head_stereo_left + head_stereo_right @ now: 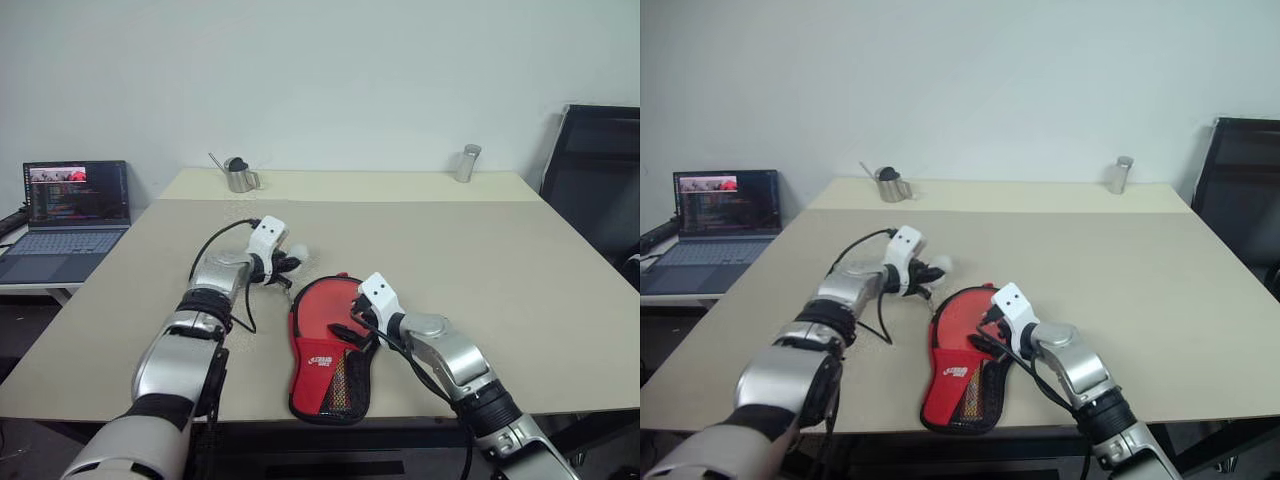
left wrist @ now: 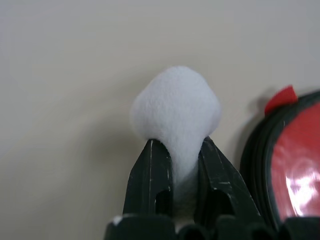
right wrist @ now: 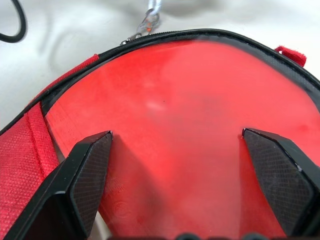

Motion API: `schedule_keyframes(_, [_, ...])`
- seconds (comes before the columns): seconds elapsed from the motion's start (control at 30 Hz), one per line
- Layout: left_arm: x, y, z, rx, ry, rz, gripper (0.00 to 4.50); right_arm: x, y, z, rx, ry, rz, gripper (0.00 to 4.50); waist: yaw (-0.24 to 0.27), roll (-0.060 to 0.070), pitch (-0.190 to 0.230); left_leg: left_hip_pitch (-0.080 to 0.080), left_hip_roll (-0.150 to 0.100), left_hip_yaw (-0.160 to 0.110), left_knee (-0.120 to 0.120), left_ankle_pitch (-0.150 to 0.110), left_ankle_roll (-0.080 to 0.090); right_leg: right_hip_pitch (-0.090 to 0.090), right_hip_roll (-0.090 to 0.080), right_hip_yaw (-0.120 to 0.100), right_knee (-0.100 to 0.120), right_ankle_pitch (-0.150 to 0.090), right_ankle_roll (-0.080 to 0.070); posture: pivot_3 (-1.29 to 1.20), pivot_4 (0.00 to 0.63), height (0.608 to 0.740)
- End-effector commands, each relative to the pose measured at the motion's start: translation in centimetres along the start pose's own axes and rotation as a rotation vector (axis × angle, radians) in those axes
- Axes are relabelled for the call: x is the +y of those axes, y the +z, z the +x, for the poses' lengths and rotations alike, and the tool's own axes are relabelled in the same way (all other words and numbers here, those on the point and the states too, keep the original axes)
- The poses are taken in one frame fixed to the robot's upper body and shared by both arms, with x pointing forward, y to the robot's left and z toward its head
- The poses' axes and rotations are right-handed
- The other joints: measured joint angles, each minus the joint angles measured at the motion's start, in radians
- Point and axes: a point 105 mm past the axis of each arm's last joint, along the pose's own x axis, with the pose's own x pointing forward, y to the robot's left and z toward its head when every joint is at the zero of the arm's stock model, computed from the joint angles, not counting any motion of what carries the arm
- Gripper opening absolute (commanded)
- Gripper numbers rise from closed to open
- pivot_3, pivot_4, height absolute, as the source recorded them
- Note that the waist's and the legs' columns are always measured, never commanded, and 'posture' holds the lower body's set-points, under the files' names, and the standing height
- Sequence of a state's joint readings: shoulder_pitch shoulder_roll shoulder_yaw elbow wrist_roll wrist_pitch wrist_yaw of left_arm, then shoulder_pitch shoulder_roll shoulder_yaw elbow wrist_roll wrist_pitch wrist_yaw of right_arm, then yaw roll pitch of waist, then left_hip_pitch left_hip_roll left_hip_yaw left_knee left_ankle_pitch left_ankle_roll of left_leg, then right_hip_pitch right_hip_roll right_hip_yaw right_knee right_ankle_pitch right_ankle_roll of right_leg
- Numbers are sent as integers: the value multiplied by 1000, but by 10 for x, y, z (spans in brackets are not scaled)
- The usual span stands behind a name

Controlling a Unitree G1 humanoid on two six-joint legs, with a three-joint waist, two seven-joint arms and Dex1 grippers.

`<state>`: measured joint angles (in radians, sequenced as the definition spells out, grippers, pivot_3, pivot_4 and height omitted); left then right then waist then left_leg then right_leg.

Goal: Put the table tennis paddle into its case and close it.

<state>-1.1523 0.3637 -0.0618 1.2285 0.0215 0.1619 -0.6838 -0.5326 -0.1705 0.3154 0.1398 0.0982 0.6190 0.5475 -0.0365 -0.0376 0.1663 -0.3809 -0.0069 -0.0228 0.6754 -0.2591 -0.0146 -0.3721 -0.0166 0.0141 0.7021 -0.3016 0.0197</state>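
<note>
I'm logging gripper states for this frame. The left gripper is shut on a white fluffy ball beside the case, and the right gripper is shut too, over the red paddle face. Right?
Not quite. The right gripper is open, its fingers spread wide over the table tennis paddle, as the right wrist view shows. The rest holds: the left gripper is shut on the white fluffy ball beside the case.

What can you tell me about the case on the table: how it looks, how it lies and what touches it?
The case is a flat, paddle-shaped fabric pouch, red with a white logo, a black mesh pocket at its narrow end and a black zip edge. It lies flat near the table's front edge, narrow end toward the robot. Its round end shows a glossy red face inside the open zip rim. The right gripper, fingers spread wide, rests over that red face. The left gripper is beside the round end, shut on a white fluffy tuft.
</note>
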Motion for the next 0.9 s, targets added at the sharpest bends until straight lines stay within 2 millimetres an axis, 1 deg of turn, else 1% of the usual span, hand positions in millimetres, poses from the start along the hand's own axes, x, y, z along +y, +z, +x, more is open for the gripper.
schedule_keyframes(0.03, [-4, 29, 7, -79, 42, 74, 198, 8, -53, 0, 190, 20, 86, 4500, 0, 0, 0, 0, 0, 0, -1, 0, 0, 0, 0, 0, -1, 0, 0, 0, 150, 740])
schedule_keyframes(0.1, [-10, 36, 12, -97, 48, 103, 198, 9, -53, -1, 192, 19, 89, 4500, -1, 0, 0, 0, 0, 0, -4, 0, 0, 0, 0, 0, -4, 1, 1, 0, 150, 740])
schedule_keyframes(0.27, [-18, 48, 19, -125, 92, 163, 198, 13, -56, -6, 200, 18, 96, 4500, 1, 0, 0, -1, 0, 0, -11, 0, 0, -2, 0, 0, -7, 1, 0, 0, 150, 740])
schedule_keyframes(0.67, [-26, 72, 26, -164, 175, 245, 198, 26, -63, -15, 219, 18, 114, 4500, 6, 0, 0, -5, -1, 0, -15, -2, 1, -1, -1, -2, -19, 2, -1, 0, 150, 740])
schedule_keyframes(0.77, [-28, 80, 26, -184, 191, 262, 198, 31, -65, -17, 223, 20, 119, 4500, 6, 0, 0, -6, -1, 0, -15, -3, 1, -1, -1, -2, -21, 2, -1, 0, 150, 740])
schedule_keyframes(0.9, [-35, 96, 27, -210, 212, 346, 198, 38, -65, -19, 225, 22, 122, 4500, 7, 0, 0, -6, -1, 0, -15, -3, 1, -1, -1, -2, -21, 2, 0, 0, 150, 740])
